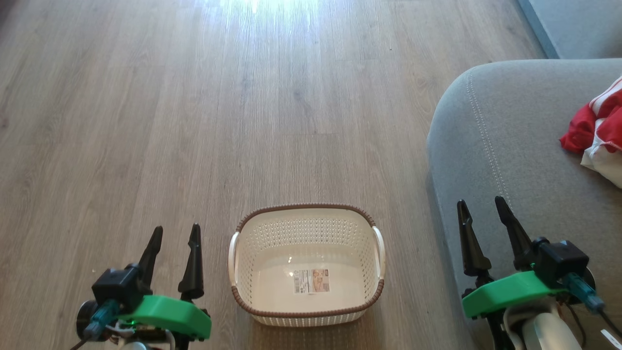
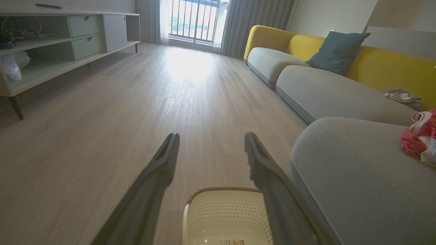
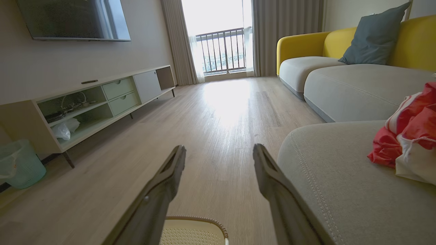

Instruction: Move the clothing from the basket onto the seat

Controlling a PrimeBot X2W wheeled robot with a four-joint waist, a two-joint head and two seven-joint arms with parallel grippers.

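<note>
Head view has the basket (image 1: 306,228) bare but for its label (image 1: 311,281) and the clothing (image 1: 590,129) heaped on the seat (image 1: 505,146), so with left gripper (image 1: 176,228) and right gripper (image 1: 479,201) both spread and holding nothing, the sound move is probably to leave the heap alone.

Pale wood-plank floor (image 1: 146,97), with a bright patch of daylight at its far end. Window (image 3: 218,20) with a dark railing (image 3: 223,51) behind it, flanked by grey curtains (image 3: 286,34). Low cabinet (image 3: 146,85) on slim legs along one wall: open shelves, two drawers (image 3: 121,95), a plastic bag (image 3: 64,131) on the lower shelf. TV (image 3: 73,18) on the wall above; pale green bin (image 3: 20,163) at the cabinet's near end. Yellow backrest (image 2: 385,68) opposite, a blue-grey pillow (image 2: 335,51) leaning on it.
</note>
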